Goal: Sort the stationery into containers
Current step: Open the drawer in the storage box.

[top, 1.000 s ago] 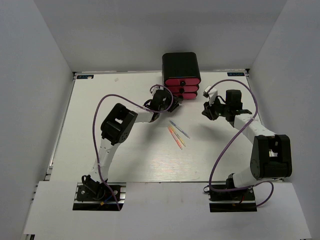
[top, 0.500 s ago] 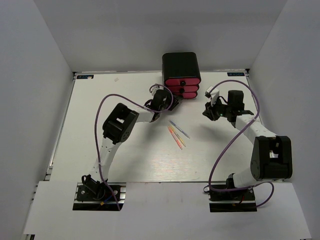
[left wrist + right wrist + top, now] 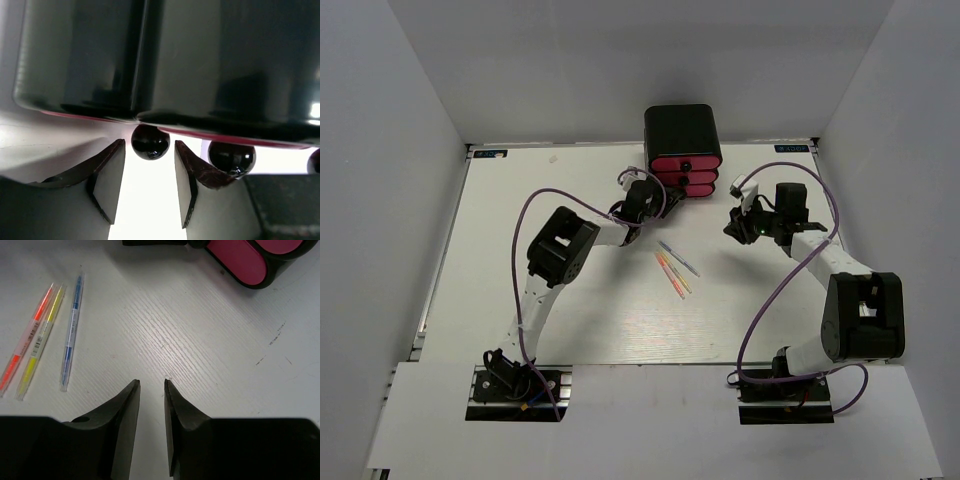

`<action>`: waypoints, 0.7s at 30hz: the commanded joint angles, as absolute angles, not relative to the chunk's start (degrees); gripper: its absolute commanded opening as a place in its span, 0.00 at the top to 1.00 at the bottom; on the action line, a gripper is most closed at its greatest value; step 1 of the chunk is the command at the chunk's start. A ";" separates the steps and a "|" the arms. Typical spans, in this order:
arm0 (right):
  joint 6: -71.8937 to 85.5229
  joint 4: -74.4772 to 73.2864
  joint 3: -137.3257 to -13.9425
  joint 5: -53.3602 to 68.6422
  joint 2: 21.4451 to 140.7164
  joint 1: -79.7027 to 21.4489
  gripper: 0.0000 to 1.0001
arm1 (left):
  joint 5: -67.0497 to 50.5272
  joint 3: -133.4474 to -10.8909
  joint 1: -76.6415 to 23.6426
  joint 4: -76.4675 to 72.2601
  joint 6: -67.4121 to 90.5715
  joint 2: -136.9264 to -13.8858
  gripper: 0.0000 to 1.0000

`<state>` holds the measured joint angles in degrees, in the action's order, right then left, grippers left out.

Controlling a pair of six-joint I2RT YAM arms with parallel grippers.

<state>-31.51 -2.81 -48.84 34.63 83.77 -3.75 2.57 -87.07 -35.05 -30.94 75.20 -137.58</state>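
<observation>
We see three thin pens (image 3: 675, 268), orange, yellow and blue, lying side by side on the worktop (image 3: 520, 200), near a black cabinet (image 3: 682, 130) of stacked pink drawers (image 3: 685, 165).

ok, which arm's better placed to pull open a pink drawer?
Left. The left pincer, open, sits at the black rounded cabinet's front, a round black knob lined up between its fingertips. The right pincer is open over bare white table, apart from the pink drawers.
</observation>
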 commanded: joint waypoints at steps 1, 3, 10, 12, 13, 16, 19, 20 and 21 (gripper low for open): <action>-30.94 -1.67 -48.25 36.04 82.09 -3.78 0.68 | 3.60 -87.18 -34.80 -32.70 75.85 -136.85 0.46; -30.85 -1.67 -48.25 36.04 82.18 -3.78 0.68 | 3.60 -87.88 -34.80 -32.08 75.85 -137.37 0.44; -30.85 -1.76 -48.16 36.12 82.18 -3.69 0.66 | 4.13 -89.47 -34.80 -30.06 76.38 -138.43 0.46; -30.94 -1.67 -48.16 36.12 82.26 -3.61 0.66 | 4.13 -90.00 -34.80 -30.06 76.38 -138.95 0.49; -30.85 -1.67 -48.16 36.12 82.35 -3.69 0.66 | 4.13 -90.00 -34.80 -30.06 76.90 -138.96 0.51; -30.85 -1.58 -48.16 36.30 82.27 -3.69 0.66 | 3.61 -90.52 -34.80 -30.06 76.90 -138.96 0.55; -30.85 -1.50 -48.25 36.47 82.35 -3.69 0.66 | 3.60 -90.53 -34.80 -30.06 76.90 -139.48 0.61; -30.94 -1.49 -48.25 36.47 82.35 -3.78 0.66 | 3.08 -90.53 -34.80 -30.06 76.90 -139.48 0.63; -30.85 -1.49 -48.25 36.56 82.18 -3.87 0.66 | 3.08 -90.53 -34.80 -30.06 76.90 -139.48 0.66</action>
<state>-31.46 -2.81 -48.84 34.96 83.70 -3.77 3.14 -88.99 -34.98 -31.07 77.12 -139.11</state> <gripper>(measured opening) 0.337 0.426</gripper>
